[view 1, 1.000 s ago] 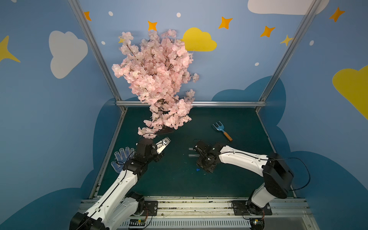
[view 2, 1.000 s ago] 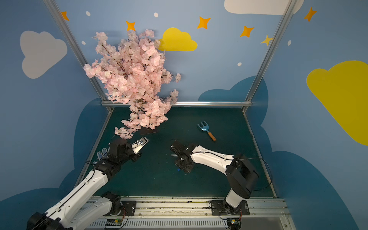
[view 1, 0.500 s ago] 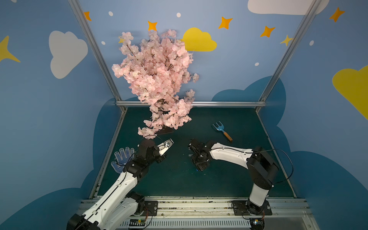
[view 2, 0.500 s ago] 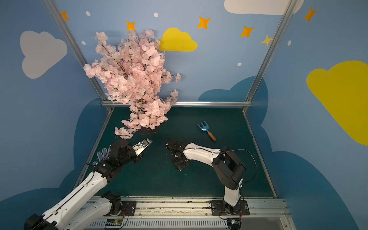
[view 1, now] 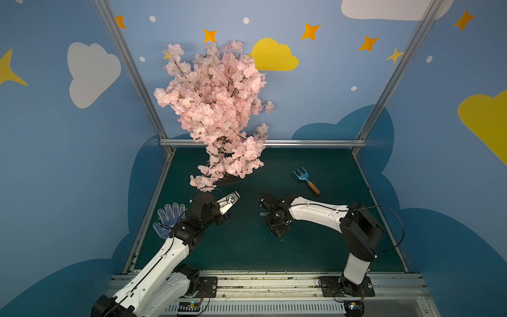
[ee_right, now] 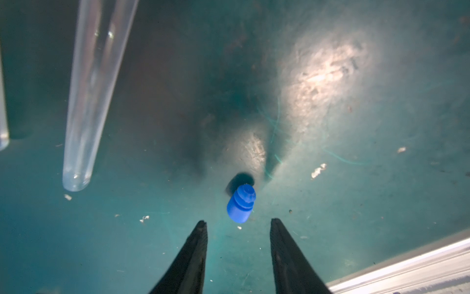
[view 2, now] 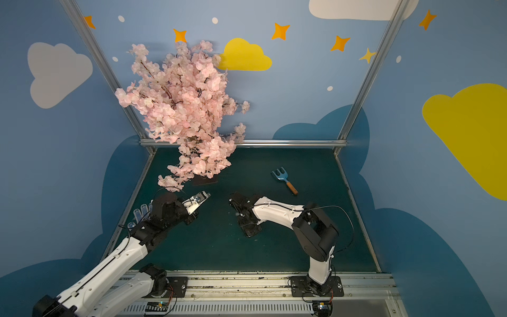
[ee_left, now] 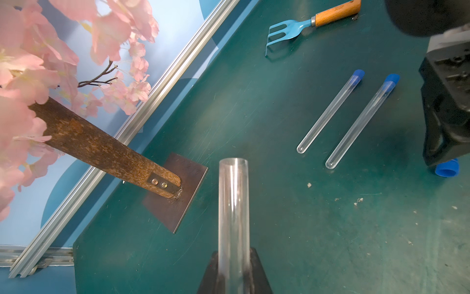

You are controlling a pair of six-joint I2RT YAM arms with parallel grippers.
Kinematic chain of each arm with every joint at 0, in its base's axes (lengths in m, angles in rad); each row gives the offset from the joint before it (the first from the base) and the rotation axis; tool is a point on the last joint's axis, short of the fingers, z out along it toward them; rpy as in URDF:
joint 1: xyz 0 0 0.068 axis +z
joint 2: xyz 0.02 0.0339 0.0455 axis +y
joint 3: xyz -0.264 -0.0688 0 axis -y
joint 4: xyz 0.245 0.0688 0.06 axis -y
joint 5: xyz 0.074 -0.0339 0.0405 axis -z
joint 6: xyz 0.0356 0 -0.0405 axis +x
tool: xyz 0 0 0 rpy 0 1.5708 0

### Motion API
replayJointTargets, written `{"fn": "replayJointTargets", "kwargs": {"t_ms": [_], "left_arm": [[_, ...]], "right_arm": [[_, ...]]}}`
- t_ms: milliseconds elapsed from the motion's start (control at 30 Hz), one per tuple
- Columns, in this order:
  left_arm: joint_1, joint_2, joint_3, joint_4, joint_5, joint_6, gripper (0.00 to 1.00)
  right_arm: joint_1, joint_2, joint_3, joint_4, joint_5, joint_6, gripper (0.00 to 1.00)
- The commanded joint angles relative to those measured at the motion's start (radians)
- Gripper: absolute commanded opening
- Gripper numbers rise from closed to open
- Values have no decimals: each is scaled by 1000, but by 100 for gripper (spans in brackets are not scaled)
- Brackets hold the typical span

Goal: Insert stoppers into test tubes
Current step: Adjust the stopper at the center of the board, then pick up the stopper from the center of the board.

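Left gripper (ee_left: 234, 257) around empty test tube (ee_left: 233, 203)

Three test tubes (ee_left: 233, 203) (ee_left: 330, 109) (ee_left: 361, 122), three blue stoppers (ee_left: 358, 73) (ee_left: 392, 77) (ee_left: 447, 171), one garden fork (ee_left: 292, 28), one blossom tree (view 1: 216, 109) and one glove (view 1: 168, 219).

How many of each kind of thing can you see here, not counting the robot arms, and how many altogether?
test tubes: 3
blue stoppers: 3
garden fork: 1
glove: 1
pink blossom tree: 1
Total: 9
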Motion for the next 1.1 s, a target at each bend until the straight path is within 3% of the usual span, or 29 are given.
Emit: {"fn": "replayJointTargets", "kwargs": {"t_ms": [0,700,1067], "left_arm": [[-4,-9,-11,16,12,3,2],[-4,-7,-16,17,6,9,2],[-3,-12,-16,16,6,9,2]], "right_arm": [[-1,28,8,-24,-9,19,42],[3,77,7,-8,-31,16,27],[16,97,32,-4,-48,12,28]]}}
